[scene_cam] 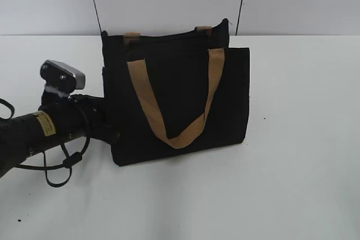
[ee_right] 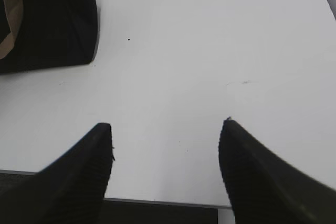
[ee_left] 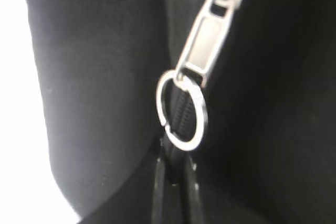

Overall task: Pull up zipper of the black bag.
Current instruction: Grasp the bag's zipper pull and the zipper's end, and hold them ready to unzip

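Exterior view: our left arm crowds the black bag standing on the white table.
Left gripper's fingers look pinched below the zipper ring, grasp uncertain; our right gripper gapes empty, bag well apart.

The bag stands upright on the desk, a little left of the middle and toward the back. The left arm reaches in from the left edge and meets the bag's left side, where the zipper runs. The right gripper hovers over bare desk, well apart from the bag.
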### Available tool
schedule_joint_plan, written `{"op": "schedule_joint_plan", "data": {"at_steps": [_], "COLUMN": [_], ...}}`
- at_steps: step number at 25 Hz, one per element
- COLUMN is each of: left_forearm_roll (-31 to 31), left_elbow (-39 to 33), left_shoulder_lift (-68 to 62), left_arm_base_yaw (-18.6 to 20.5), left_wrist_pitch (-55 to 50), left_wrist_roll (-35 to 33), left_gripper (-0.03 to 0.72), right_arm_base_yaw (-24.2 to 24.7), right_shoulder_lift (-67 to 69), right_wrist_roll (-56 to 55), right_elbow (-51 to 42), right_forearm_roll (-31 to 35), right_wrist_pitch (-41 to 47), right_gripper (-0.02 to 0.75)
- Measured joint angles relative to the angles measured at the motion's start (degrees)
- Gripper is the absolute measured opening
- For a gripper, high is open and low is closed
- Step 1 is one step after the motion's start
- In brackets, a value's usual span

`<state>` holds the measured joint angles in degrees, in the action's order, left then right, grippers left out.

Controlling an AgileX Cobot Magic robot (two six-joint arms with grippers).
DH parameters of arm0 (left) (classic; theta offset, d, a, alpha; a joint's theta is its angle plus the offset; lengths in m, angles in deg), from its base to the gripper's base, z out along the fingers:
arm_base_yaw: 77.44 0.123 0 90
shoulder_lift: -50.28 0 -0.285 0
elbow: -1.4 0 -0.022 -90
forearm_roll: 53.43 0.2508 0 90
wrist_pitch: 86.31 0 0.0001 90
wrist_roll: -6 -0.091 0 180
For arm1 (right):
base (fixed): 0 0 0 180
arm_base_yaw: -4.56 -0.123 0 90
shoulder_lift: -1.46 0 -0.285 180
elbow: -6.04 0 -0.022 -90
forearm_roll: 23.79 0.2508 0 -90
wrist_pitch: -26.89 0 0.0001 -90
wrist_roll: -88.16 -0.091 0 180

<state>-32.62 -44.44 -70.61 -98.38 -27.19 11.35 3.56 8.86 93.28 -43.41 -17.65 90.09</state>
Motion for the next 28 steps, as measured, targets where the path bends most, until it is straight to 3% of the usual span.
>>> {"op": "schedule_joint_plan", "data": {"at_steps": [4, 7, 16, 28], "left_forearm_roll": [-6.8, -8.2, -5.9, 0.2], "left_elbow": [-3.4, -3.8, -4.0, -1.2], "left_shoulder_lift": [8.0, 15.8, 34.7, 40.4], "left_arm_base_yaw": [-0.1, -0.1, -0.1, -0.1], "left_wrist_pitch": [-3.6, -9.8, -24.6, -30.1], "left_wrist_roll": [0.0, 0.0, 0.2, 1.9], "left_gripper": [0.035, 0.035, 0.034, 0.034], "right_arm_base_yaw": [0.0, 0.0, 0.0, 0.0], "right_shoulder_lift": [0.0, 0.0, 0.0, 4.3], "right_wrist_roll": [0.0, 0.0, 0.0, 1.1], "right_elbow": [0.0, 0.0, 0.0, 0.2], "right_forearm_roll": [0.0, 0.0, 0.0, 3.3], "right_wrist_pitch": [0.0, 0.0, 0.0, -0.6], "right_gripper": [0.485, 0.485, 0.485, 0.485]}}
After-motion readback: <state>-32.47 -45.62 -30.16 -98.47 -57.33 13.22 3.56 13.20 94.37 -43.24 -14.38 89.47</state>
